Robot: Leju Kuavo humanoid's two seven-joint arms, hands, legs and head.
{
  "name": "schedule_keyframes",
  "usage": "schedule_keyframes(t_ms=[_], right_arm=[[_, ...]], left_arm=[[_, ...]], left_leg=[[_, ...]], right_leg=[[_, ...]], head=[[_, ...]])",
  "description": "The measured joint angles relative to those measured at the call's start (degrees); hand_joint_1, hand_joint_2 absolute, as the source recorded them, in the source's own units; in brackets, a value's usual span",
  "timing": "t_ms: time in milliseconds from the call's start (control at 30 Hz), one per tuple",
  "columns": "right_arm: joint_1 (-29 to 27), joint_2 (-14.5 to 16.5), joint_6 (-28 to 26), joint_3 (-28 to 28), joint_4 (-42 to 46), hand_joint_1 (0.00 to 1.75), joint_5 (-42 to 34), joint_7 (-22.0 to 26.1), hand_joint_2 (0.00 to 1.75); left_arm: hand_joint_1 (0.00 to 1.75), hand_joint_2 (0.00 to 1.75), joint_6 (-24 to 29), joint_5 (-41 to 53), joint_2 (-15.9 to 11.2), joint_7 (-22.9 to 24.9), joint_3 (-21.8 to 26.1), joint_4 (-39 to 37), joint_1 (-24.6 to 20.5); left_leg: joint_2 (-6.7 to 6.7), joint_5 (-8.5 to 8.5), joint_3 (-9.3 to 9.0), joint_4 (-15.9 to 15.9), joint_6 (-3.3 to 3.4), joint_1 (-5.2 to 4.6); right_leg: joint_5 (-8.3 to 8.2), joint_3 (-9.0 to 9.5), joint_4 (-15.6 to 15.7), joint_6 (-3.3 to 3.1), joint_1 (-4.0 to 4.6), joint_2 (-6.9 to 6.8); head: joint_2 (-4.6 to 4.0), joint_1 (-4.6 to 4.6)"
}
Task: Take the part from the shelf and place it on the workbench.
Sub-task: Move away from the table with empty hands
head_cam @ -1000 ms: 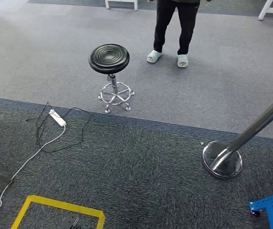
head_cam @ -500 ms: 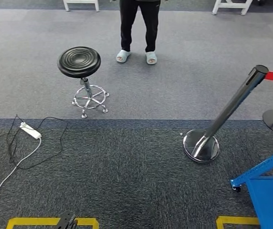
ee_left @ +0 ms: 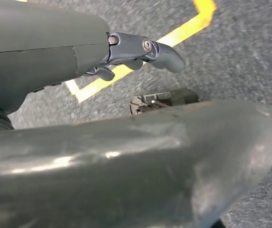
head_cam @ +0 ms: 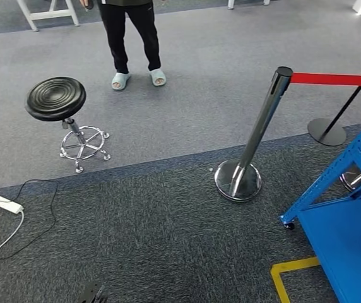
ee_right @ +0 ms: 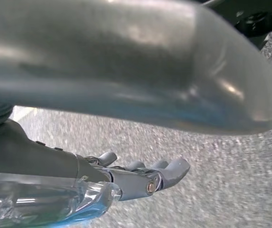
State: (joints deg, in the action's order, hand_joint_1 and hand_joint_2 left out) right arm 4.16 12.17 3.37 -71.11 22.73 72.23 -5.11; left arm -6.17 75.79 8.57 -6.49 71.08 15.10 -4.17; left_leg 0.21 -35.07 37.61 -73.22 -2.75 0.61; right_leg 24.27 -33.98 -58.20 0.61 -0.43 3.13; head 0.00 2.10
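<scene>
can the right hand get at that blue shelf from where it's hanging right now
Probably not yet. The right hand hangs over carpet, and the blue shelf sits ahead to the robot's right.

The person point(head_cam: 133, 41) at the far side is cut off above the thighs by the head view's top edge. The blue shelf point(head_cam: 348, 221) at the near right runs out of frame — its upper levels go unseen. The red belt point(head_cam: 336, 79) leaves at the right edge. A white power strip point(head_cam: 6, 203) trails its cable off the left edge — the cable's end is unseen.
</scene>
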Motion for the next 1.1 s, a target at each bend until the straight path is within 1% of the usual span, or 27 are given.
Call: schedule_keyframes(t_ms=[33, 67, 100, 133, 167, 200, 233, 267, 300, 333, 400, 433, 467, 500, 533, 567, 633, 667, 700, 767, 800, 833, 900, 967, 1000, 1033, 1100], right_arm=[[-0.1, 0.0, 0.0, -0.1, 0.0, 0.00, -0.2, 0.0, 0.00], [-0.1, 0.1, 0.0, -0.1, 0.0, 0.00, -0.3, -0.1, 0.00], [-0.1, 0.1, 0.0, -0.2, 0.0, 0.00, -0.4, -0.1, 0.00], [-0.1, 0.2, 0.0, -0.2, 0.0, 0.00, -0.5, -0.1, 0.00], [0.0, 0.2, 0.1, -0.3, 0.0, 0.00, -0.5, -0.1, 0.00], [-0.1, 0.2, 0.1, -0.3, 0.1, 0.00, -0.5, -0.1, 0.00], [-0.2, 0.2, 0.1, -0.3, 0.1, 0.00, -0.5, -0.1, 0.00], [-0.5, 0.2, 0.1, -0.4, 0.1, 0.00, -0.5, -0.1, 0.00], [-0.7, 0.2, 0.1, -0.4, 0.1, 0.00, -0.5, -0.1, 0.00], [-0.7, 0.3, 0.2, -0.5, 0.1, 0.00, -0.5, -0.2, 0.00], [-0.4, 0.3, 0.2, -0.5, 0.1, 0.00, -0.5, -0.2, 0.00], [-0.2, 0.4, 0.2, -0.5, 0.1, 0.00, -0.5, -0.2, 0.00], [-0.2, 0.4, 0.2, -0.5, 0.1, 0.00, -0.5, -0.2, 0.00], [-0.2, 0.4, 0.3, -0.5, 0.1, 0.00, -0.5, -0.2, 0.00], [-0.3, 0.4, 0.3, -0.5, 0.1, 0.00, -0.4, -0.2, 0.00], [-0.4, 0.4, 0.3, -0.5, 0.1, 0.00, -0.3, -0.1, 0.00], [-0.3, 0.4, 0.4, -0.5, 0.2, 0.00, 0.1, 0.0, 0.00], [-0.2, 0.4, 0.5, -0.5, 0.2, 0.00, 0.3, 0.1, 0.00], [-0.1, 0.4, 0.5, -0.5, 0.2, 0.00, 0.6, 0.1, 0.00], [-0.2, 0.4, 0.5, -0.5, 0.3, 0.00, 0.9, 0.2, 0.00], [-0.2, 0.4, 0.4, -0.5, 0.3, 0.00, 0.9, 0.3, 0.00], [-0.2, 0.3, 0.4, -0.5, 0.4, 0.00, 1.0, 0.4, 0.00], [0.0, 0.3, 0.4, -0.5, 0.4, 0.00, 1.0, 0.5, 0.00], [0.1, 0.3, 0.4, -0.5, 0.4, 0.00, 0.9, 0.5, 0.00], [0.0, 0.3, 0.4, -0.5, 0.4, 0.00, 0.9, 0.5, 0.00], [-0.1, 0.3, 0.4, -0.5, 0.4, 0.00, 0.9, 0.5, 0.00], [-0.2, 0.3, 0.4, -0.5, 0.4, 0.00, 0.9, 0.5, 0.00]], left_arm=[[0.00, 0.00, 0.2, -0.4, 0.0, -0.5, 0.0, 0.0, 0.1], [0.00, 0.00, 0.4, -0.9, -0.1, -0.9, -0.1, 0.0, 0.1], [0.00, 0.00, 0.7, -1.3, -0.1, -1.1, 0.0, 0.0, 0.1], [0.00, 0.00, 0.8, -1.7, 0.0, -1.3, 0.0, 0.0, 0.1], [0.00, 0.00, 0.9, -1.8, 0.0, -1.4, 0.0, 0.0, 0.0], [0.00, 0.00, 1.0, -1.9, 0.0, -1.4, 0.0, 0.0, 0.0], [0.00, 0.00, 1.1, -1.9, 0.0, -1.4, 0.0, 0.0, 0.0], [0.00, 0.00, 1.2, -1.9, 0.0, -1.4, 0.1, 0.0, -0.1], [0.00, 0.00, 1.3, -1.9, 0.0, -1.4, 0.1, 0.0, -0.2], [0.00, 0.00, 1.4, -2.0, 0.0, -1.5, 0.1, 0.0, -0.2], [0.00, 0.00, 1.4, -2.0, 0.0, -1.4, 0.1, 0.0, 0.1], [0.00, 0.00, 1.4, -2.0, 0.0, -1.4, 0.2, 0.0, 0.2], [0.00, 0.00, 1.4, -2.0, 0.0, -1.2, 0.2, 0.0, 0.2], [0.00, 0.00, 1.4, -2.0, 0.0, -0.9, 0.2, 0.0, 0.2], [0.00, 0.00, 1.4, -2.2, 0.0, -0.6, 0.2, 0.0, 0.1], [0.00, 0.00, 1.4, -2.3, 0.0, -0.2, 0.2, 0.0, 0.1], [0.00, 0.00, 1.0, -2.1, 0.0, 0.8, 0.2, 0.0, 0.0], [0.00, 0.00, 0.6, -1.8, 0.0, 1.4, 0.2, 0.0, 0.0], [0.00, 0.00, 0.3, -1.4, 0.0, 1.7, 0.2, 0.0, 0.0], [0.00, 0.00, -0.2, -1.1, 0.0, 2.0, 0.1, 0.0, -0.2], [0.00, 0.00, -0.3, -1.1, 0.1, 2.0, 0.1, 0.0, -0.2], [0.00, 0.00, -0.3, -1.1, 0.0, 2.0, 0.1, 0.0, -0.3], [0.00, 0.00, -0.3, -1.1, 0.0, 2.0, 0.1, 0.0, -0.2], [0.00, 0.00, -0.3, -0.9, 0.0, 2.0, 0.1, 0.0, 0.0], [0.00, 0.00, -0.3, -0.8, -0.1, 2.0, 0.1, 0.0, 0.0], [0.00, 0.00, -0.4, -0.8, -0.1, 2.0, 0.1, 0.0, 0.1], [0.00, 0.00, -0.4, -0.7, -0.1, 2.0, 0.0, 0.0, 0.1]], left_leg=[[-0.19, 1.87, -0.45, 1.8, -0.06, 0.07], [-0.86, 4.28, -1.77, 5.2, -0.18, 0.25], [-2.49, 6.40, -3.30, 9.2, -0.39, 0.60], [-4.05, 7.65, -4.61, 12.3, -0.37, 0.93], [-5.29, 8.16, -5.40, 14.4, -0.19, 1.16], [-5.90, 8.10, -5.68, 15.2, 0.19, 1.19], [-5.37, 7.98, -5.76, 15.3, 0.82, 1.12], [-4.62, 8.05, -5.78, 15.4, 1.36, 1.04], [-3.91, 8.16, -5.85, 15.5, 1.88, 0.97], [-3.10, 8.23, -5.92, 15.6, 2.31, 0.92], [-1.27, 8.13, -6.03, 15.7, 2.84, 0.53], [-0.26, 8.03, -6.08, 15.7, 2.98, 0.30], [0.69, 7.92, -6.16, 15.6, 3.08, 0.12], [1.53, 7.80, -6.27, 15.6, 3.13, -0.02], [2.27, 7.65, -6.47, 15.6, 3.11, -0.11], [2.96, 7.44, -6.76, 15.6, 3.03, -0.17], [4.21, 6.95, -7.37, 15.6, 2.61, -0.40], [4.74, 6.76, -7.61, 15.6, 2.34, -0.52], [5.22, 6.66, -7.77, 15.6, 2.06, -0.61], [6.14, 6.50, -8.12, 15.9, 1.43, -0.53], [5.73, 6.16, -8.19, 15.7, 1.08, -0.42], [4.72, 5.29, -7.83, 14.6, 0.76, -0.33], [1.73, 2.14, -5.21, 8.9, 0.37, -0.20], [0.36, -0.51, -1.40, 1.8, 0.21, -0.16], [0.15, -0.34, -0.33, 0.3, 0.16, -0.12], [0.00, 0.98, -0.28, 0.9, 0.11, -0.07], [-1.22, 5.47, -2.87, 7.3, -0.08, 0.25]], right_leg=[[0.00, 0.08, 0.0, 0.12, -0.11, 0.93], [0.00, 0.13, -0.1, 0.35, -0.24, 1.84], [0.04, 0.05, -0.3, 0.70, -0.26, 2.71], [0.11, -0.18, -0.5, 1.08, -0.28, 3.56], [0.15, -0.50, -0.7, 1.51, -0.29, 4.35], [0.12, -0.90, -0.7, 1.95, -0.34, 5.06], [0.03, -1.20, -0.5, 2.38, -0.51, 5.76], [-0.03, -1.39, -0.5, 2.71, -0.64, 5.60], [0.32, -1.75, -1.0, 2.94, -0.62, 4.34], [1.34, -2.49, -2.7, 3.09, -0.53, 2.47], [5.10, -5.70, -9.5, 3.19, -0.30, -1.48], [6.89, -7.59, -13.4, 3.25, -0.30, -2.27], [7.82, -8.87, -16.2, 3.24, -0.29, -2.58], [7.66, -9.11, -16.9, 3.18, -0.27, -2.70], [6.43, -8.11, -15.3, 3.04, -0.22, -2.85], [4.53, -6.04, -11.7, 2.82, -0.09, -3.48], [1.69, -1.86, -4.2, 2.15, 0.45, -5.99], [1.08, -0.70, -2.1, 1.81, 0.70, -6.86], [1.06, -0.41, -1.5, 1.50, 0.92, -7.09], [0.84, -0.47, -1.2, 0.88, 0.95, -5.72], [0.70, -0.34, -0.9, 0.56, 0.85, -5.06], [0.50, -0.16, -0.6, 0.22, 0.68, -4.36], [0.27, 0.07, -0.2, -0.20, 0.43, -2.92], [0.24, 0.01, -0.2, -0.35, 0.39, -1.31], [0.23, 0.02, -0.2, -0.34, 0.37, -0.46], [0.20, 0.05, -0.2, -0.25, 0.30, 0.41], [0.14, 0.06, -0.3, 0.18, 0.05, 2.13]], head=[[0.00, 0.01], [0.00, 0.01], [0.00, 0.09], [0.00, 0.16], [0.00, 0.25], [0.00, 0.41], [0.00, 0.39], [0.00, 0.37], [0.00, 0.21], [0.00, -0.09], [0.00, -0.48], [0.00, -0.54], [0.00, -0.53], [-0.01, -0.54], [-0.01, -0.54], [-0.01, -0.55], [0.00, -0.53], [0.00, -0.52], [0.00, -0.49], [0.00, -0.49], [0.00, -0.43], [0.00, -0.32], [-0.01, -0.03], [-0.02, 0.09], [-0.02, 0.11], [-0.01, 0.10], [-0.02, 0.11]])
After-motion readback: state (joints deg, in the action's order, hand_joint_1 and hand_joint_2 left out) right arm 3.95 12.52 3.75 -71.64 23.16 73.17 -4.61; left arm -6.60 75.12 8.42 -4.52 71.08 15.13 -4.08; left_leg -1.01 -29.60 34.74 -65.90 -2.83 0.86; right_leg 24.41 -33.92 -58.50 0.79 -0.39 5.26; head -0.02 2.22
